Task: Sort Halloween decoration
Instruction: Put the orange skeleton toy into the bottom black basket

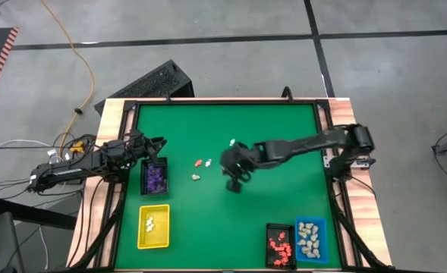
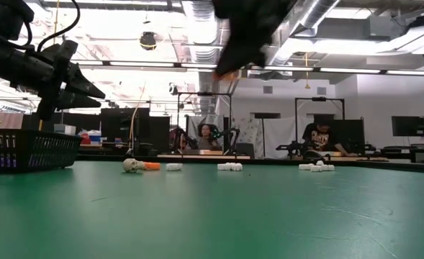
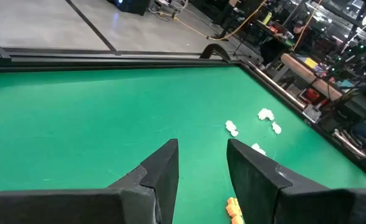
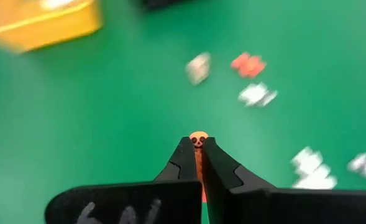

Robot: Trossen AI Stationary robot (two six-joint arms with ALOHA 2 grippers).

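Observation:
My right gripper (image 1: pixel 236 184) is over the middle of the green table (image 1: pixel 284 129), raised clear of it (image 2: pixel 229 70), and is shut on a tiny orange figurine with a face (image 4: pixel 198 139). Loose figurines lie on the table: orange-red ones (image 1: pixel 203 162), a cream one (image 1: pixel 196 177) and white ones (image 1: pixel 233 142). They also show in the right wrist view as orange-red (image 4: pixel 248 64), cream (image 4: pixel 199 67) and white (image 4: pixel 257 94). My left gripper (image 3: pixel 201 171) is open and empty above the table's left side, by the black tray of purple figurines (image 1: pixel 155 176). My right gripper pinches the orange figurine between its two fingertips (image 4: pixel 184 155), with the figurine's face end (image 4: pixel 198 137) sticking out past the tips. The fingers slant down from above. The figurine is lifted clear of the table.
A yellow tray (image 1: pixel 153 226) with white figurines stands at the near left. A black tray (image 1: pixel 281 246) with red ones and a blue tray (image 1: pixel 310 239) with cream ones stand at the near right. People sit at benches in the room beyond (image 2: pixel 316 137).

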